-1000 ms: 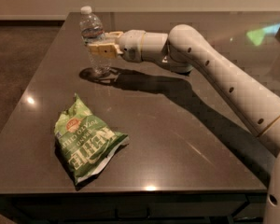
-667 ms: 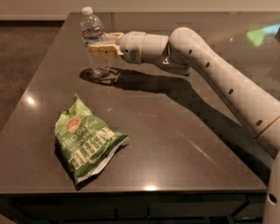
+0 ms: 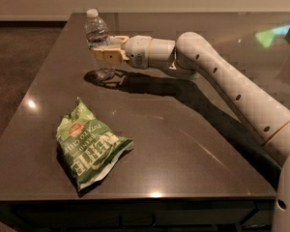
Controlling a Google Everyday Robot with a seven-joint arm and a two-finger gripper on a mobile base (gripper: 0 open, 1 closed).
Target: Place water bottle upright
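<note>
Camera view: water bottle (image 3: 96, 33) upright, being released by the hand (image 3: 101, 54), at the far left part of the table (image 3: 183, 144).

The hand's tan fingers are opening around the bottle's middle, white cap uppermost. The base appears to be at or just above the tabletop; contact cannot be confirmed. The arm (image 3: 232, 86) reaches in from the right. A green chip bag (image 3: 89, 146) lies well apart, nearer the front edge. Recommended: spread the fingers evenly and withdraw straight back so neither finger tips the light bottle.
</note>
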